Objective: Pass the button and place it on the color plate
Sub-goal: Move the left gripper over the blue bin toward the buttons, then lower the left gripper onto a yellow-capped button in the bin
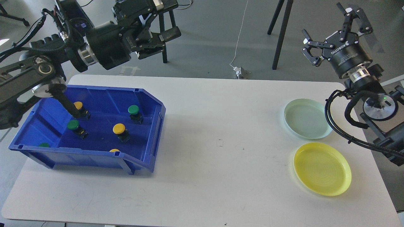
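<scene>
Our left gripper (157, 39) and right gripper (328, 28) both hover spread and empty. The buttons lie in the blue bin (148, 151); reaching the yellow button (119, 128), we risk clipping the bin wall or grabbing the wrong colour for the yellow plate (322, 168).

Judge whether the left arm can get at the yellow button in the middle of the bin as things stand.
Probably yes. The left gripper hangs open above the bin's far rim, the bin has no lid, and the yellow button stands apart from its neighbours.
</scene>
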Robot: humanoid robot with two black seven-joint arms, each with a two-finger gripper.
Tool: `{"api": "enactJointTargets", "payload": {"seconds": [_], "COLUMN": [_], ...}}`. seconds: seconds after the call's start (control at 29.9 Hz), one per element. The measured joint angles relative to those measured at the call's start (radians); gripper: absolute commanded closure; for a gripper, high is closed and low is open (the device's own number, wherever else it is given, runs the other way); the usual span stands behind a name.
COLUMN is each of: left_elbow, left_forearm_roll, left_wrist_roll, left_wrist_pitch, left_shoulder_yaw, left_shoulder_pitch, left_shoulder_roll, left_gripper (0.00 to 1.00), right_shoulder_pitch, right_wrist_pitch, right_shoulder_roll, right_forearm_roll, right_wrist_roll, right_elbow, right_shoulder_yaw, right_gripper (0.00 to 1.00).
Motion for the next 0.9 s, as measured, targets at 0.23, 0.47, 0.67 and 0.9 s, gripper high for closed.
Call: {"api": "enactJointTargets", "payload": {"seconds": [0.23, 0.47, 0.67, 0.9], "left_elbow": [-0.04, -0.004, 0.095, 0.242], "left_forearm_roll": [0.349, 0.59, 0.632, 0.642], "left_wrist_roll": [0.0, 0.0, 0.0, 0.0], "left_wrist_pitch": [0.0, 0.0, 0.02, 0.053], "left_shoulder_yaw": [0.415, 0.774, 0.855, 0.902], "left_shoulder_pitch": [-0.299, -0.468, -0.453, -0.377], "left_shoulder_roll": [0.104, 0.036, -0.044, -0.129], "left_gripper": [0.0, 0.0, 0.0, 0.0], "right_shoulder_pitch": [-0.025, -0.043, -0.058, -0.078], "right_wrist_pitch": [0.0, 0.0, 0.0, 0.0], "right_shoulder_roll": [-0.032, -0.06, -0.074, -0.074], "right_forearm_roll": [-0.001, -0.003, -0.003, -0.003], "right_wrist_roll": [-0.005, -0.006, -0.006, -0.006], "right_elbow": [0.003, 0.003, 0.0, 0.0], "right_shoulder_yaw": [-0.007, -0.007, -0.006, -0.006], "right_gripper": [0.01, 0.01, 0.01, 0.01]}}
